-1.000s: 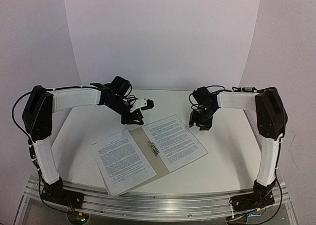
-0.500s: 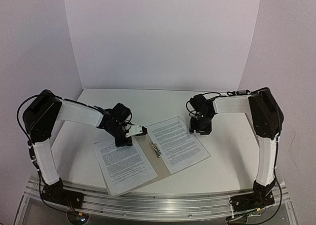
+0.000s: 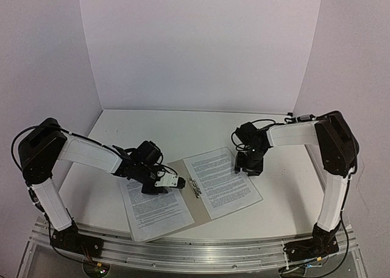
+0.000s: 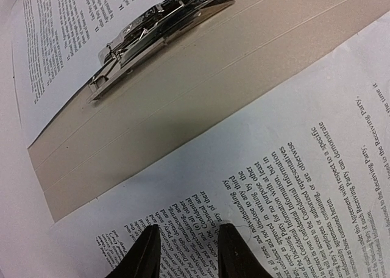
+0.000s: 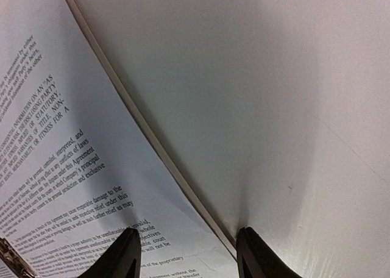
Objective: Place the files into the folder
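left end effector slightly spread on left file, right end effector spread astride right file edge, open folder beneath

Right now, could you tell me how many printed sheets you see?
2: the left sheet lies left of the folder's clip, the right sheet right of it; more beneath may be hidden.

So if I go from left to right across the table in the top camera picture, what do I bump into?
left printed sheet → metal clip → right printed sheet
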You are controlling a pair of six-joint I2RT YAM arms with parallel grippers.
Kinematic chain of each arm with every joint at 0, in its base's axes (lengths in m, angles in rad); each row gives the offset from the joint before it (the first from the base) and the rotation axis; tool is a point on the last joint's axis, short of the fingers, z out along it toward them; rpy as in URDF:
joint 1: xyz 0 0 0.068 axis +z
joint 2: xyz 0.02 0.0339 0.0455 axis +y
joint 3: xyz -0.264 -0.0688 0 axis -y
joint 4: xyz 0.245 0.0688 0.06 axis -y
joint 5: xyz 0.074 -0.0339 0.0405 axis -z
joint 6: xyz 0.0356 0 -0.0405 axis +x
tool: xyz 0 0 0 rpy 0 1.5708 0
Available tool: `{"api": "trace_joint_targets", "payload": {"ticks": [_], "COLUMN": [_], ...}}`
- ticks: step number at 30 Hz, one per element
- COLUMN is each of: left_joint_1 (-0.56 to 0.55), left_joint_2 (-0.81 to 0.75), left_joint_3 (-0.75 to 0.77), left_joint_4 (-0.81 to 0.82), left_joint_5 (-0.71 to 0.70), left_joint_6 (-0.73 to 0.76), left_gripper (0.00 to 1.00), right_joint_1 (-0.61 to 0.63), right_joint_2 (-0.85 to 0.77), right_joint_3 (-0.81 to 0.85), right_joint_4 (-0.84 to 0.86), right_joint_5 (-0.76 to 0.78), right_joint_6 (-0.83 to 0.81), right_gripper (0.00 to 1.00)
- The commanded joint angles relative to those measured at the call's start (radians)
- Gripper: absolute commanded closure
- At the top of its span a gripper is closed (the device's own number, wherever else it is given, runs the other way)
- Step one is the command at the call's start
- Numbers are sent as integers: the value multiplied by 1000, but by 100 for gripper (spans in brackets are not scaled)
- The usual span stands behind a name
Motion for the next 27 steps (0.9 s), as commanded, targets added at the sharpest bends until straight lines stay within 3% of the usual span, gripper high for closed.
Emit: {"api": "trace_joint_targets", "payload": {"ticks": [1,6,11,19,22,27], "left_joint_1": [-29,16,154,294,360,400], "left_joint_2": [15,-75,-222,-352,-362,-342], "left_joint_3": [-49,56,146,97,74,63], "left_joint_4": [-103,-115,-207,-363,-360,-360], "left_joint_5": [71,164,301,247,219,127], "left_joint_6": [49,-39,-143,-406,-502,-568], "left_gripper": [66,59,54,52,52,52], "right_joint_1": [76,258,373,422,431,454], "right_joint_2": [-27,59,186,319,349,445], "right_joint_3": [147,281,451,554,551,652], "right_joint_4": [-215,-251,-256,-260,-263,-394], "right_joint_5": [137,175,178,137,132,223], "right_joint_6": [-25,18,70,32,26,17], "right_gripper": [45,40,37,37,41,60]}}
